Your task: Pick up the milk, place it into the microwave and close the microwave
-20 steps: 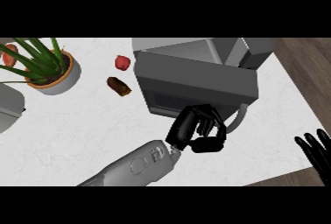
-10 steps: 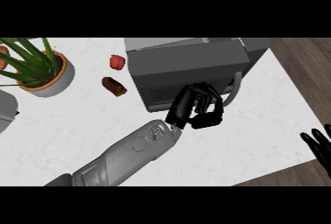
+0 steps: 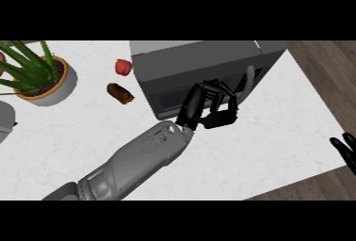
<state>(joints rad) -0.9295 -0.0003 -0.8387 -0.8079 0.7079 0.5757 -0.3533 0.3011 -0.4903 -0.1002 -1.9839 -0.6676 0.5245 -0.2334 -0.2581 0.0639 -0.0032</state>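
The left hand [image 3: 208, 107] reaches in from the lower left on a long grey forearm [image 3: 135, 162] that crosses the white table [image 3: 62, 136] diagonally. The hand lies against the front face of the microwave [image 3: 201, 66], just left of the door's vertical handle [image 3: 246, 81]. Its fingers [image 3: 224, 89] are curled inward, bent toward the palm; nothing shows between them, and whether they close on anything cannot be told from this view. The thumb side sits low, near the door's bottom edge.

The right hand [image 3: 345, 149] shows only as dark, straight fingers at the right edge of the view, over the border between the table and the wooden floor [image 3: 327, 66], resting open and well apart from the microwave.

The microwave stands at the upper middle of the table, a grey box seen from above and in front. Its door [image 3: 181, 89] lies flush with the body, so the inside is hidden and the contents cannot be seen. The milk does not show anywhere on the table; if it is behind the door, the view cannot confirm it.

To the left of the microwave lie a red pepper-like item [image 3: 123, 67] and, just below it, a brown oblong food item [image 3: 120, 93], near each other but apart. Farther left stands a potted plant [image 3: 42, 80] with long green leaves in a grey-white pot with an orange rim. A grey rounded object [image 3: 4, 123] is cut off by the left edge.
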